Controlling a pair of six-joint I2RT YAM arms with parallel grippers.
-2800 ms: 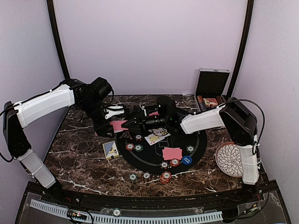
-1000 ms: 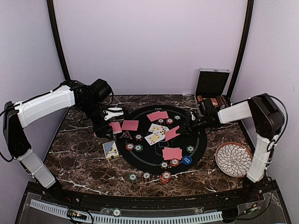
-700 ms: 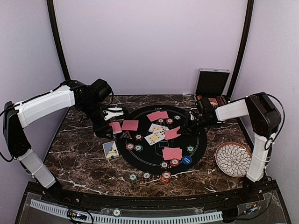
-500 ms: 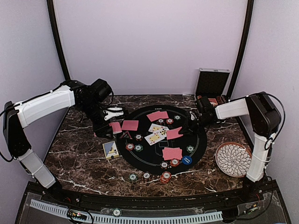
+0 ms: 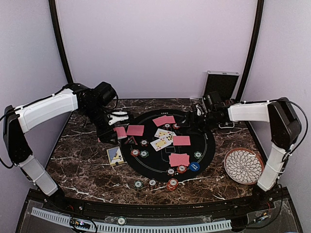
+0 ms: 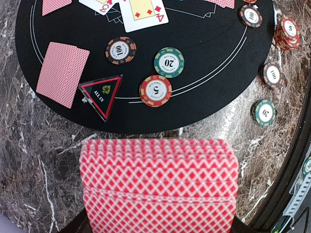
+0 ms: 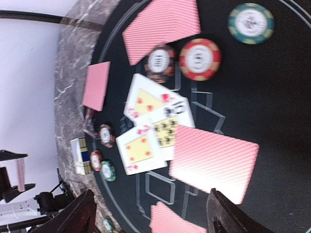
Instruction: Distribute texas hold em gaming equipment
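From above: left jaws clamp a red card stack (image 5: 120, 132) beside the mat (image 5: 146, 165). Left wrist: the stack hangs over the bench (image 6: 39, 160), near a triangle marker (image 6: 101, 94). Right wrist: right jaws spread wide, empty, above a face-down card (image 7: 214, 162).
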